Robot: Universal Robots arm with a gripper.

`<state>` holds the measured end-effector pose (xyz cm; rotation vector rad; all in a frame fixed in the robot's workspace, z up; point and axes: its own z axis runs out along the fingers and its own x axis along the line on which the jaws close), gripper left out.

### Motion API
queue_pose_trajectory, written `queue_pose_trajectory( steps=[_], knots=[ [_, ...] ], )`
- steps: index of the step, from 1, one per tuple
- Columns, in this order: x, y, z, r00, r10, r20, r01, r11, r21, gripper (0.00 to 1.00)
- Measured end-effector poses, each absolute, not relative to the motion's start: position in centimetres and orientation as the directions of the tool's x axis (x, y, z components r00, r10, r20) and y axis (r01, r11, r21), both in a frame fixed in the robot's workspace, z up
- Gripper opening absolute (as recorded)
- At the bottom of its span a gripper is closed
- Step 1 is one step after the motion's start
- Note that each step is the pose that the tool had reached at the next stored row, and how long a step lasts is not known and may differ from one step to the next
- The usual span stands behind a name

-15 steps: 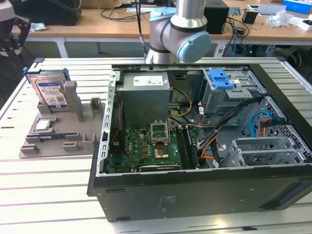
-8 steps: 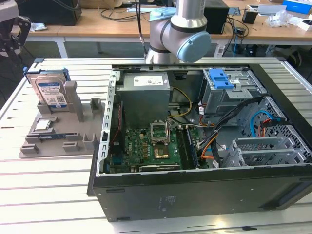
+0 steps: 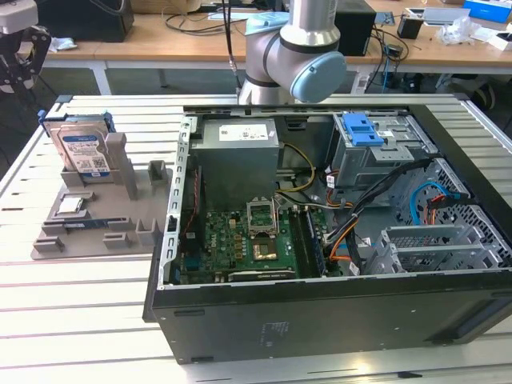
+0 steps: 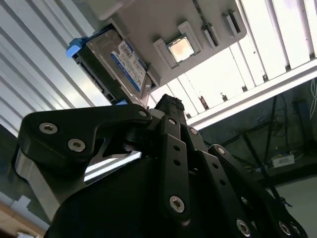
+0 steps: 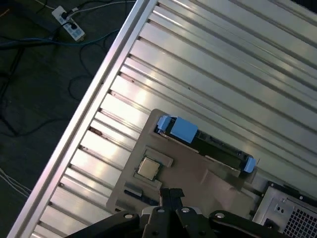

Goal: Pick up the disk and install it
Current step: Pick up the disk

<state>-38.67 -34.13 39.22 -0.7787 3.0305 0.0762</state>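
Disk [image 3: 82, 150] stands upright on edge in a slot of the grey holder [image 3: 126, 178]. Holder sits on the slatted counter [image 3: 80, 304] at the exterior view's left, right beside the open PC case [image 3: 320, 308] at the exterior view's right. Disk's label side, w/ white-and-blue sticker, faces the near side; blue bracket shows along its edges. Disk not yet picked up and nothing touches it. Small square chip [image 3: 70, 206] lies flat in a recess of the same holder, just beside the disk on its near side.

Pincer [image 5: 171, 192] hangs above the holder, over the part near the chip, and is apart from the disk. In both wrist views its tips look closed together w/ nothing between them. In the first wrist view the disk is seen edge-on from above, w/ a blue tab at each end. In the second wrist view the disk's labelled face shows beyond the dark finger links.

Inside the case: green motherboard [image 3: 240, 240] on the floor of the case, grey PSU box [image 3: 238, 152] at the far side. Grey drive cage [image 3: 384, 156] w/ blue latch [image 3: 360, 128] sits at the far corner toward the exterior view's right. Arm base [image 3: 292, 52] rises on the far side, behind the case. Desks w/ cables and boxes are further back.
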Motion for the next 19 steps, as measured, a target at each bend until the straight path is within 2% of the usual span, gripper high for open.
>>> queue_pose_trajectory(
  steps=[19],
  knots=[
    [-38.67,-34.13,39.22,-0.715,-0.699,-0.023,-0.699,0.714,0.044,0.11]
  ],
)
